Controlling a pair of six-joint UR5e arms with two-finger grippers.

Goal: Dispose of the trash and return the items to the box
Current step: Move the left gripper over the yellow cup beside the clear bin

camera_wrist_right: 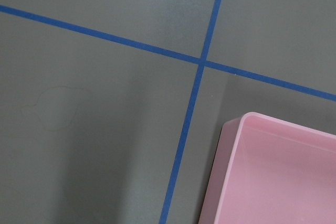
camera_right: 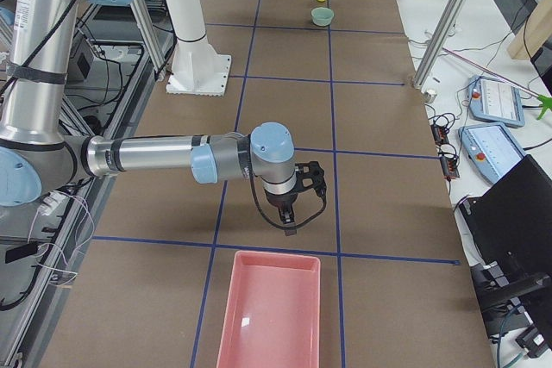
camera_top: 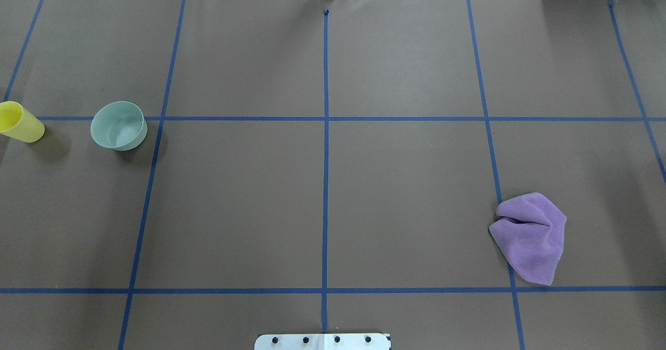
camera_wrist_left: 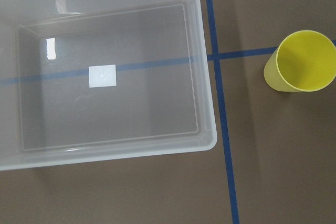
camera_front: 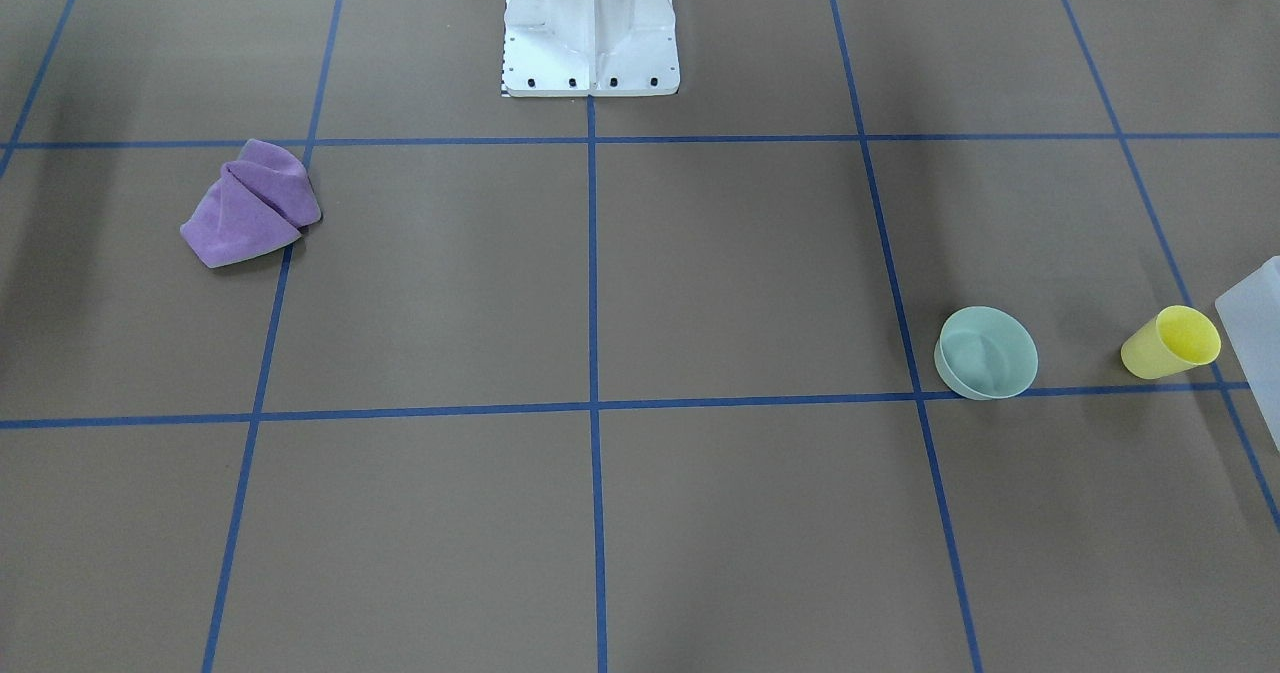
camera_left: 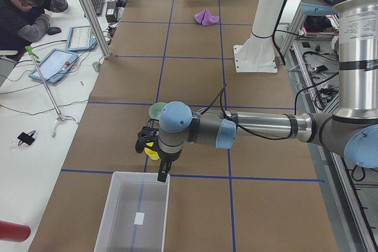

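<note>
A yellow cup (camera_front: pixel 1172 342) stands upright next to a clear plastic box (camera_wrist_left: pixel 207 103); the cup also shows in the left wrist view (camera_wrist_left: pixel 302 61). A pale green bowl (camera_front: pixel 987 352) sits beside the cup. A crumpled purple cloth (camera_top: pixel 530 235) lies on the robot's right side. A pink tray (camera_right: pixel 272 316) sits at the right end. My left gripper (camera_left: pixel 144 141) hovers to the side of the cup by the clear box's edge. My right gripper (camera_right: pixel 285 213) hovers in front of the pink tray. Both show only in the side views, so I cannot tell whether they are open or shut.
The table is brown paper with blue tape grid lines. The robot's white base (camera_front: pixel 590 23) stands at the middle of the near edge. A seated operator (camera_left: pixel 26 10) and tablets are beside the table. Both boxes look empty.
</note>
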